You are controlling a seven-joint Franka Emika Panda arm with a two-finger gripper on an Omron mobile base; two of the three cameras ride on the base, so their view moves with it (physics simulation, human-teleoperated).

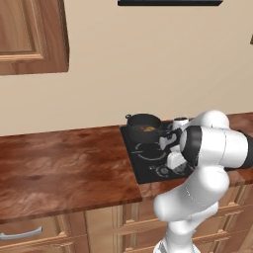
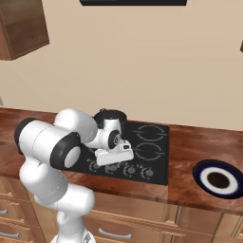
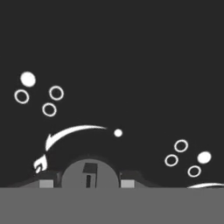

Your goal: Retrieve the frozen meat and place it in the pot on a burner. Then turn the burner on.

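We have the gripper [image 3: 89, 180] low over the front strip of the cooktop [image 2: 156, 163], and a knob [image 3: 89, 174] sits right between the two finger tips, at the bottom of the hand view. The tips stand apart on either side of the knob with a small gap each way, so the hand is part open and grips nothing; whether either tip touches the knob we cannot tell. The knob's raised bar runs straight away from the hand, along the line of the fingers.

The meat [image 1: 147, 129] already lies in the pot [image 1: 144, 121], which sits on the far burner, beyond the hand and a little to one side. We judge the placing done and the burner step in hand.

What the next move turns on is that the knob is centred under the hand. A white arc [image 3: 74, 133] sweeps round the knob, which we read as its turn marking. Which burner this knob governs we cannot tell.
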